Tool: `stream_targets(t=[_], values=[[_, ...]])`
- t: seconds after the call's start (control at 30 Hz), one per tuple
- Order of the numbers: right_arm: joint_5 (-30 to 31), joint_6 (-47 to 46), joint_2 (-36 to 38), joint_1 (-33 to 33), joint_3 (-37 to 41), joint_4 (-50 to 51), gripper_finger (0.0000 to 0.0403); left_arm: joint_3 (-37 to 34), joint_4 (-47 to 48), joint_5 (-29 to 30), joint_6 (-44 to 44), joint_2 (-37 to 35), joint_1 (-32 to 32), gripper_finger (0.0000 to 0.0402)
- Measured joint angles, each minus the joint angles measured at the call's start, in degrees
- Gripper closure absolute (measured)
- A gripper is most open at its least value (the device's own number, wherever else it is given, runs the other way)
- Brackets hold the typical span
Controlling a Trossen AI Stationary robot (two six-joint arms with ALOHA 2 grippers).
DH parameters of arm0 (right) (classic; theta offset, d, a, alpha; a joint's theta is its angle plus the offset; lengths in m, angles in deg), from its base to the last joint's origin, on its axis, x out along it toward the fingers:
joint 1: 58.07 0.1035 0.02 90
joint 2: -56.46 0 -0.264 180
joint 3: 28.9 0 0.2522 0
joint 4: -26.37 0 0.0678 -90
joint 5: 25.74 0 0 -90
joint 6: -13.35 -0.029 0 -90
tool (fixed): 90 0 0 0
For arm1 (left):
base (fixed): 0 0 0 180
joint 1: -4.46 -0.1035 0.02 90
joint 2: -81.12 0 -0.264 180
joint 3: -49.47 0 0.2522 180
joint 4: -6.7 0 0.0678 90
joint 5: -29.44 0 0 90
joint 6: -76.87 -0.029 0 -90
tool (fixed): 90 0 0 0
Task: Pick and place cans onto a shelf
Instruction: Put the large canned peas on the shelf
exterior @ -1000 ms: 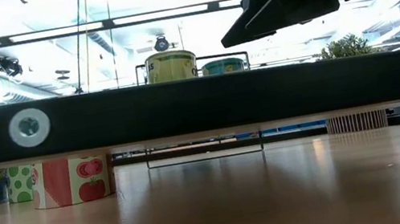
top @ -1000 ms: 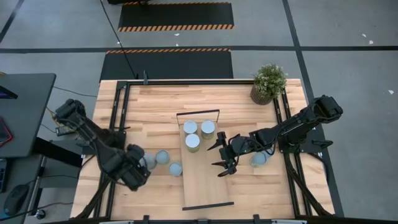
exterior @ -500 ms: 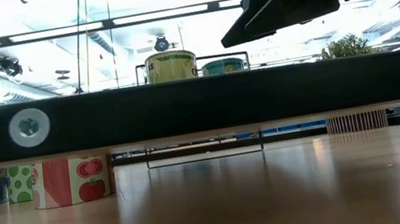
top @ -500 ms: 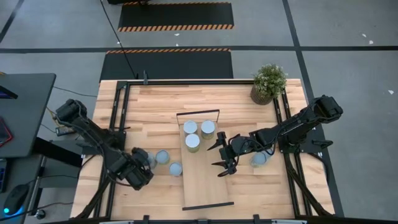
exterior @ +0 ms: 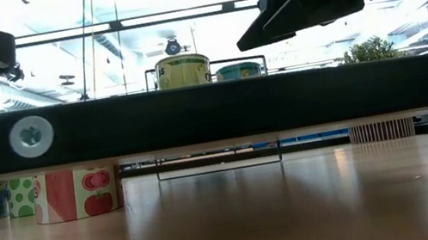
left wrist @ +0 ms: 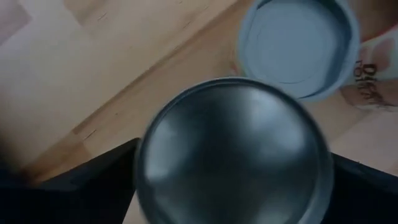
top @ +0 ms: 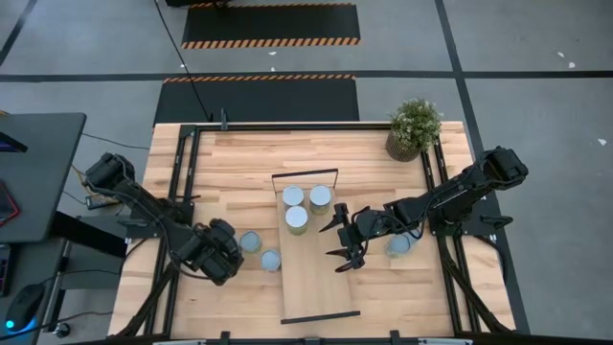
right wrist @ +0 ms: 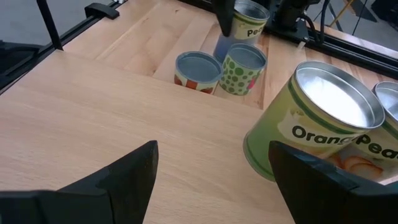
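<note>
The surface carries the shelf mid-frame, three cans at its upper end. The left tool has swung right over a loose can at lower left, fingers spread wide, ready to grab. The right tool hovers part-open, empty.

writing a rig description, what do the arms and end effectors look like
Both arms are dark, near-black jointed links with bulky rounded housings. The left end effector and right end effector each end in two flat, tapered black fingers. No markings are visible.
</note>
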Motion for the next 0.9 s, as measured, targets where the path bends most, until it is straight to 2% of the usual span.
stream_targets(t=[0.13, 0.3, 0.43, 0.57, 0.7, 0.8, 0.9], values=[[0.0, 0.0, 0.0, 0.0, 0.0, 0.0, 0.0089, 0.0, -1.1, -0.2, -0.6, 0.0, -0.2, 0.0019], [0.0, 0.0, 0.0, 0.0, 0.0, 0.3, 0.0089, 0.0, -1.1, -0.4, -1.4, 0.0, -0.2, 0.0062], [0.0, -0.2, 0.5, 0.1, 0.0, 2.4, 0.0089, 1.4, -0.6, -3.5, -5.6, -0.1, -0.2, 0.0093], [2.0, -2.2, 4.0, 0.9, 0.0, 6.0, 0.0089, 6.7, -0.5, -5.0, -10.4, -1.0, -0.2, 0.0094], [5.9, -4.2, 8.4, 1.9, 0.0, 9.8, 0.0089, 13.9, 0.0, -2.1, -14.7, -0.8, -1.2, 0.0084], [6.2, -6.5, 10.8, 2.5, 0.0, 11.0, 0.0089, 17.8, -1.7, -0.5, -21.1, 1.4, -4.1, 0.0084], [6.3, -8.8, 11.9, 3.5, 0.0, 12.9, 0.0089, 22.0, -2.2, -2.0, -28.6, 5.0, -7.9, 0.0084]])
